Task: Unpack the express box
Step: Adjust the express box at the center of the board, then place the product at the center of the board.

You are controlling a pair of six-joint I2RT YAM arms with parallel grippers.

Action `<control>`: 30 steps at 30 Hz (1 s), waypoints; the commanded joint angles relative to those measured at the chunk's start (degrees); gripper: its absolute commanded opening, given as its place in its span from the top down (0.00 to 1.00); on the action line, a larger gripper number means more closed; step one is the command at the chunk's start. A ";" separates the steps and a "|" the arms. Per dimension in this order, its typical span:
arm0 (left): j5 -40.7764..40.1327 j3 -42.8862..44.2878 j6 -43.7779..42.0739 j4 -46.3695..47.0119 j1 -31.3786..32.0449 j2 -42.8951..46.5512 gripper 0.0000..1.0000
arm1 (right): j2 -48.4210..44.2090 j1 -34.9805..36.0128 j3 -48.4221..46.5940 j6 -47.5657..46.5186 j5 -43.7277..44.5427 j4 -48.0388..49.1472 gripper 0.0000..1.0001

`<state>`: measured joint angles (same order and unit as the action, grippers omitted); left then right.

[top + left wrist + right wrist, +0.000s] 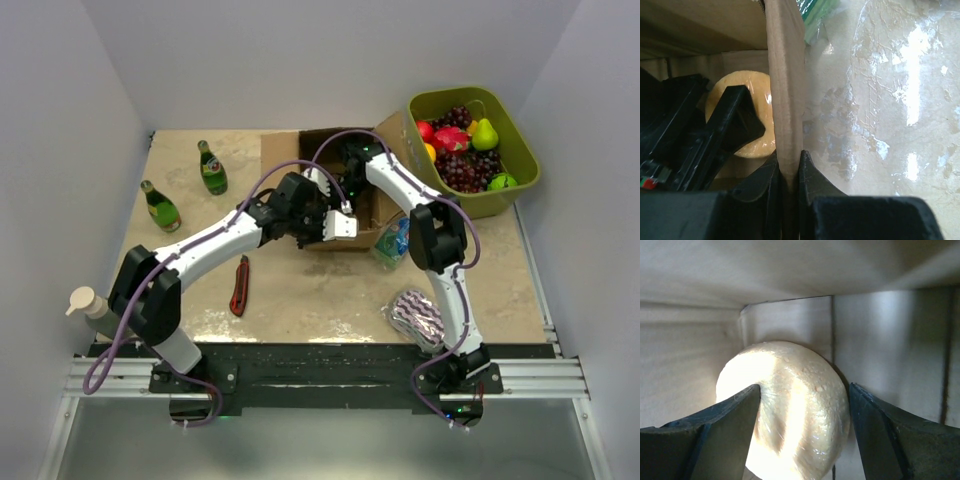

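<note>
"Could you read any writing at all?"

"None. The farther green bottle (211, 168) and the nearer green bottle (160, 207) each wore a label (just a pale patch from that height), but the print was too small to make out."

"And the clear packet (392, 243)?"

"It had a blue wrapper, and the lettering was blurred."

"The express box (280, 155)?"

"Only plain brown cardboard showed in all three views, with no legible marks."

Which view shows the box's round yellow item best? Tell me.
Right wrist: the round item fills the lower left-middle of the frame, flanked by the right tool. Left wrist shows part beside the express box wall; top view hides it.
</note>
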<state>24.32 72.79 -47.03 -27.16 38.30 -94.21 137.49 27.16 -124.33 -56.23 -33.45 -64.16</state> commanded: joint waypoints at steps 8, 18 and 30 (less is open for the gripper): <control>-18.86 -3.71 1.50 8.70 -1.39 1.93 1.00 | 4.01 4.13 16.75 14.39 13.58 0.96 0.49; -22.73 -5.20 2.73 9.14 -1.57 2.45 1.00 | -4.22 -0.96 13.86 13.69 3.78 -1.76 1.00; -23.26 -6.61 3.08 9.40 -3.94 4.30 1.00 | -16.90 -8.35 -0.56 17.82 -14.88 -0.53 1.00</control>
<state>14.63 67.53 -42.74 -19.62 38.61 -91.29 126.87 21.93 -119.98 -42.35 -40.36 -60.77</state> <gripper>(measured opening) 0.173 0.114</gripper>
